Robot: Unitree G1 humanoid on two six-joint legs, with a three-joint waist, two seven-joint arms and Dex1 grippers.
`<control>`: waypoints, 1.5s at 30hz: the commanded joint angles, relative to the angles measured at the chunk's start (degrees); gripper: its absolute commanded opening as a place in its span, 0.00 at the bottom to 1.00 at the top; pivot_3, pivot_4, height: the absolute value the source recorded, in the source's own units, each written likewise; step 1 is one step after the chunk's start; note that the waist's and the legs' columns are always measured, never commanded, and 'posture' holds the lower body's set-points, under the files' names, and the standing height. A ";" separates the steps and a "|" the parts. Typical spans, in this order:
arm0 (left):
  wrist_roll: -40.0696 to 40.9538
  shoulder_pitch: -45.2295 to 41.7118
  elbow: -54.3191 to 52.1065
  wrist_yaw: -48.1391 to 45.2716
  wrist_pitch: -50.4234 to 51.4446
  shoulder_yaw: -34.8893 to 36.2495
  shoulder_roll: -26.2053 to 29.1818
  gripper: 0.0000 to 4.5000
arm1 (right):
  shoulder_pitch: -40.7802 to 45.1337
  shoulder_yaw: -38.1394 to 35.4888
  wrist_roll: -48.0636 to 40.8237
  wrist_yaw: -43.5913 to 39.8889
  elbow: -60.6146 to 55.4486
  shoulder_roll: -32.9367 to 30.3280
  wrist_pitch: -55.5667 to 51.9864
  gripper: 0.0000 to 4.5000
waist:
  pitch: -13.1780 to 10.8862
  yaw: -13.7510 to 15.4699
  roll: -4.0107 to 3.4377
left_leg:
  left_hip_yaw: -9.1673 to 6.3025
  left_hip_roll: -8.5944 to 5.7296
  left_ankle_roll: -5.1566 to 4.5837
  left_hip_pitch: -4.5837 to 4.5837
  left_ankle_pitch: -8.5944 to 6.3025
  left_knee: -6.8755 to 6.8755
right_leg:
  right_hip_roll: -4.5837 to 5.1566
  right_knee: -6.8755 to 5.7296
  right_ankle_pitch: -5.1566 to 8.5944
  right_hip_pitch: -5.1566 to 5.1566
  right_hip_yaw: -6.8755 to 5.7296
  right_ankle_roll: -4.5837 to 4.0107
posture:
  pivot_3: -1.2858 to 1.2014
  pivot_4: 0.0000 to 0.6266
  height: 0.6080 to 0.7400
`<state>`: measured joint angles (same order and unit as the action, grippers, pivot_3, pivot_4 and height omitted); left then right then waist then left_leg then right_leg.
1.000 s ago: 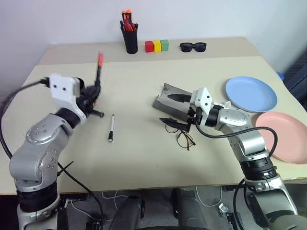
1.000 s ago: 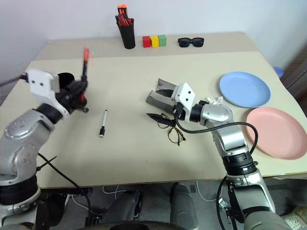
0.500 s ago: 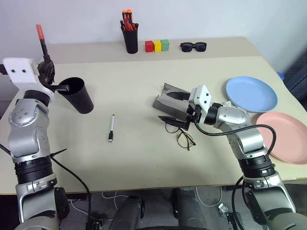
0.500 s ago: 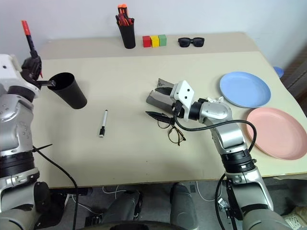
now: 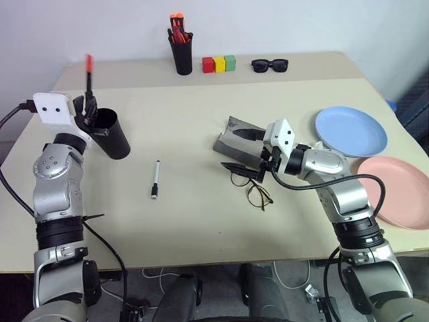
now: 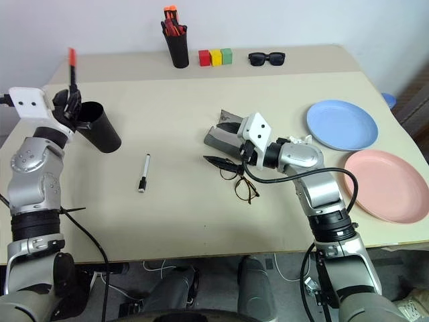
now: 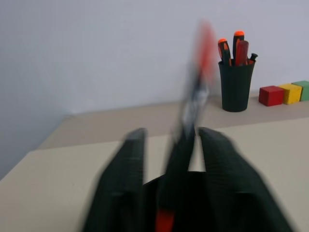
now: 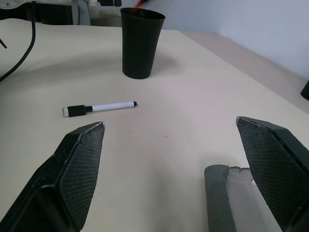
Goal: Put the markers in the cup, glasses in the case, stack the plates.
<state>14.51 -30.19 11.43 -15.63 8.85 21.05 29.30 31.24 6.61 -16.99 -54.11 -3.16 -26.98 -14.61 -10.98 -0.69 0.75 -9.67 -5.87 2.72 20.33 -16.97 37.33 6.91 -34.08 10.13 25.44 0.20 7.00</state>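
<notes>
While the left gripper (image 5: 87, 111) sits at the rim of the wide black cup (image 5: 114, 137) in the head views, the red-ended marker (image 5: 88, 70) stands nearly upright over that rim, its lower end between the fingers. The white marker (image 5: 155, 179) lies flat on the table (image 5: 201, 221), near the cup on the robot's right of it. The right gripper (image 5: 242, 169) hangs level with its fingers spread wide, holding nothing, just above the wire glasses (image 5: 255, 191), which lie on the table in front of the grey case (image 5: 238, 142). The case's lid is flipped up. The blue plate (image 5: 350, 131) and the pink plate (image 5: 394, 191) lie side by side near the table's right edge, not stacked. At the far edge stand a narrower cup of red-orange pens (image 5: 181, 47), three coloured blocks (image 5: 219, 64) and black sunglasses (image 5: 269, 65).

Left wrist view: blurred. The two fingers (image 7: 224, 174) stand apart with the marker's dark shaft between them, red tip up; whether they still pinch it or it hangs loose, cannot tell. The cup's dark mouth sits right below.

Right wrist view: both fingers (image 8: 79, 159) far apart, empty. The white marker lies on the table between them and the black cup beyond. A corner of the grey case shows by one finger.
</notes>
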 commanded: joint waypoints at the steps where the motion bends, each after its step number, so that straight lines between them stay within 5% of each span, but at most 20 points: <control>1: 0.96 -0.77 -1.10 -0.40 -1.55 0.73 0.27 0.78 | 1.56 -0.29 -0.14 0.36 -1.81 0.30 0.74 1.00 | 0.00 0.00 0.00 | 0.00 0.00 0.00 0.00 0.00 0.00 | 0.00 0.00 0.00 0.00 0.00 0.00 | 0.52 0.24 1.00; 3: 1.10 -0.60 -1.61 -0.52 -1.60 0.64 0.09 0.99 | 1.73 -0.27 -0.13 0.41 -1.64 0.35 0.81 1.00 | 0.00 -0.02 0.00 | 0.00 0.00 0.00 0.00 0.00 0.00 | 0.00 0.00 0.00 0.00 0.00 0.00 | 0.52 0.24 1.00; 10: 5.87 1.55 -10.53 -2.42 4.86 0.32 -0.20 0.99 | 1.98 -0.24 -0.07 0.42 -1.20 0.34 0.99 1.00 | 0.00 -0.06 0.00 | 0.00 0.00 0.00 0.01 0.00 0.00 | 0.00 0.01 0.00 0.00 0.00 0.00 | 0.52 0.24 1.00; 20: 15.78 5.74 -38.19 2.24 44.77 -4.57 6.49 0.99 | 1.58 -0.80 -0.75 -0.86 -0.14 -0.29 1.36 1.00 | 0.00 -0.14 0.00 | -0.01 0.04 -0.27 -0.04 -0.15 -0.01 | -0.03 -0.07 0.00 0.00 0.02 0.00 | 0.52 0.24 1.00; 24: 13.95 3.67 -42.09 9.84 58.95 -7.58 4.59 0.99 | 1.42 -1.45 -2.54 -3.35 0.18 -1.11 0.30 1.00 | 0.00 -0.08 0.00 | -0.01 0.04 -0.27 -0.03 -0.15 0.01 | -0.06 -0.07 0.00 0.00 0.02 0.00 | 0.52 0.24 1.00; 31: 13.49 3.80 -42.31 14.79 80.29 -5.94 -7.29 0.99 | -1.93 -1.12 -7.23 -9.20 -4.41 -5.36 -5.18 1.00 | -0.02 0.03 0.03 | -0.02 0.03 -0.24 0.00 -0.13 0.00 | -0.07 -0.03 0.00 -0.01 0.04 0.00 | 0.52 0.24 1.00; 41: 10.64 1.65 -34.12 14.59 83.65 -8.59 -11.01 0.99 | -2.96 -0.77 -4.54 -6.54 -4.57 -4.61 -2.34 1.00 | -0.02 0.24 0.03 | 0.02 0.09 0.03 -0.02 0.02 0.06 | -0.10 -0.06 -0.03 -0.03 0.04 -0.05 | 0.52 0.24 1.00; 45: 9.82 2.81 -33.73 15.43 83.65 -9.09 -11.78 0.70 | -2.99 -1.14 -3.77 -5.41 -4.11 -4.46 -1.36 1.00 | 0.00 0.21 0.01 | 0.02 0.07 0.10 -0.06 0.06 0.06 | -0.09 -0.06 -0.04 -0.05 0.04 -0.04 | 0.52 0.24 1.00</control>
<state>24.25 -28.19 -22.68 -0.06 91.89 12.54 18.34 27.92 6.35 -20.72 -59.99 -5.38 -31.90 -17.38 -10.98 -0.48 0.76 -9.65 -5.80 2.82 20.27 -16.91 37.38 6.82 -34.15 10.09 25.39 0.24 6.96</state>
